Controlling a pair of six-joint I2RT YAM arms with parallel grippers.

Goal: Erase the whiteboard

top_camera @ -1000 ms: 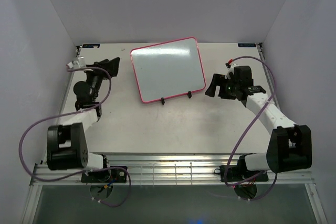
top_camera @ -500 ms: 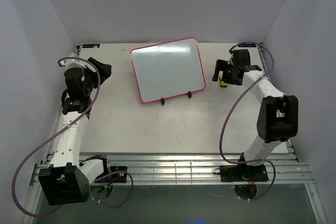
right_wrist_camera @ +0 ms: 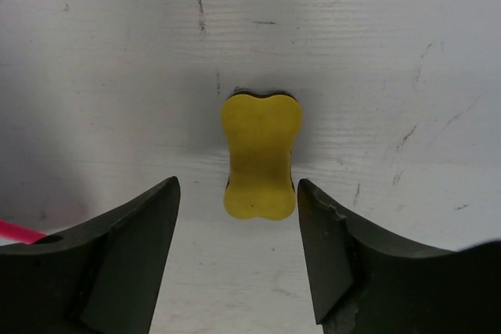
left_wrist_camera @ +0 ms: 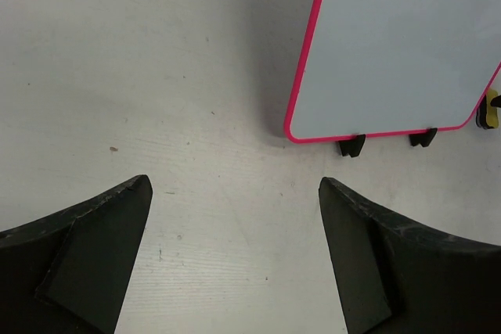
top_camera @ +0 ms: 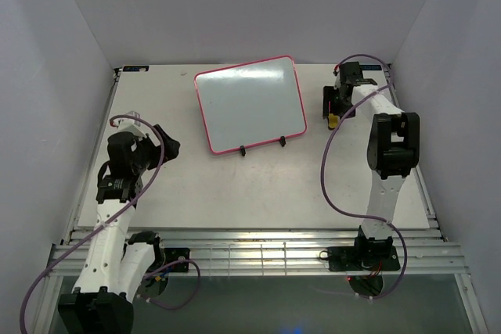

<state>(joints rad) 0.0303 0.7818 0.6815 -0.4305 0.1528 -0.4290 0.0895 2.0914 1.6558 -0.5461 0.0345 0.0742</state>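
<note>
The whiteboard, white with a pink-red frame, leans on a black wire stand at the back middle of the table; its face shows a few small, faint marks. It also shows in the left wrist view. A small yellow eraser lies on the table right of the board, also seen from the top. My right gripper is open, its jaws either side of the eraser's near end without touching it; from the top it is just over the eraser. My left gripper is open and empty over bare table, left of the board.
White walls close in the table on the left, back and right. The stand's two black feet stick out under the board's front edge. A metal rail runs along the near edge by the arm bases. Purple cables loop from both arms.
My left gripper swung from the back left corner toward me, to the left middle of the table. My right gripper moved back and left over the yellow eraser.
</note>
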